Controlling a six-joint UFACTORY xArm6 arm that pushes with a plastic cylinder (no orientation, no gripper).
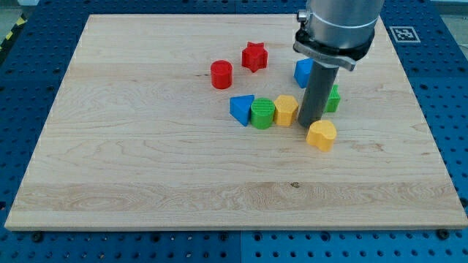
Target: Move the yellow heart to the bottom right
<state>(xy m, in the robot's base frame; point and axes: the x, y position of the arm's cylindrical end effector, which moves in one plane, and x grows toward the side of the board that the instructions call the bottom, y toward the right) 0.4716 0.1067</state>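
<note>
The yellow heart (321,135) lies on the wooden board (146,168), right of centre. My tip (310,125) stands on the board just above and left of the heart, touching or nearly touching its upper left edge. The rod rises from there to the arm's grey wrist at the view's top. Left of the tip a yellow hexagonal block (285,110), a green round block (262,113) and a blue triangle (241,109) sit in a row.
A green block (333,98) is partly hidden behind the rod, on its right. A blue block (303,72) shows behind the rod, above. A red star (254,56) and a red cylinder (221,74) lie further up and left. The board's right edge (431,146) is several heart-widths away.
</note>
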